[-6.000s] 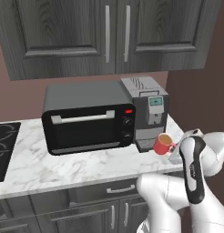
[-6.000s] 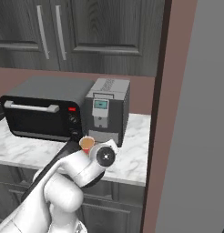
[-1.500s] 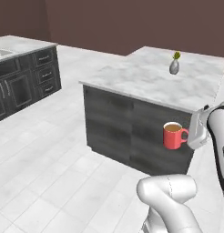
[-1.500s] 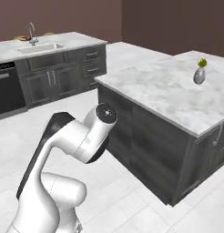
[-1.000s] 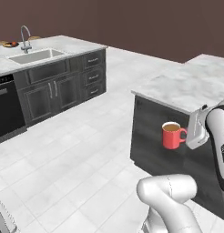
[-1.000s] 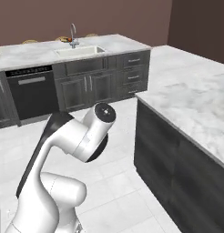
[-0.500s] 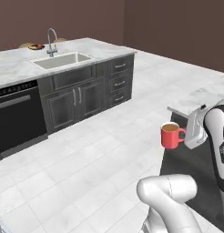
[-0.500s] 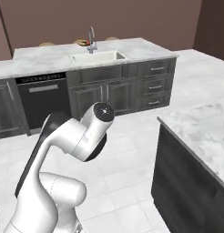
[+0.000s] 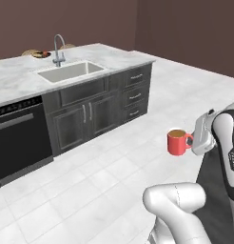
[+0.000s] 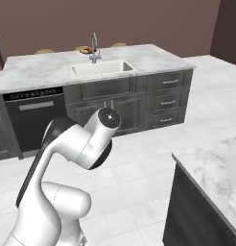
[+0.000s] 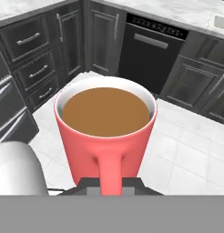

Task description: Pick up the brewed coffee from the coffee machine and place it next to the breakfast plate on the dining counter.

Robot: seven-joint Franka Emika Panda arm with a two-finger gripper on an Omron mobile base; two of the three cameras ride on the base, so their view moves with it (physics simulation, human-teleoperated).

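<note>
Carrying the brewed coffee (image 9: 177, 142) upright, gripper (image 9: 193, 141) clenched on its handle. Next, likely approaching the far dining counter (image 9: 24, 83) toward the breakfast plate (image 9: 40, 54)

Small red mug (image 9: 178, 142) of brewed coffee, upright and level, held in the air above the tiled floor by its side handle, which points toward the tool (image 9: 194, 141) clamped shut on it. White inside, brown coffee filling it close to the rim, surface flat and unspilled. Seen from the hand camera, mug (image 11: 105, 131) close up, handle facing the lens and running down between the finger tips. Long white-grey marble dining surface (image 9: 24, 81) well apart from the mug, across the floor, with sink and faucet set in it. Breakfast plate (image 9: 41, 54) far back on that surface beside the faucet, dark, too small to make out its contents.
</note>
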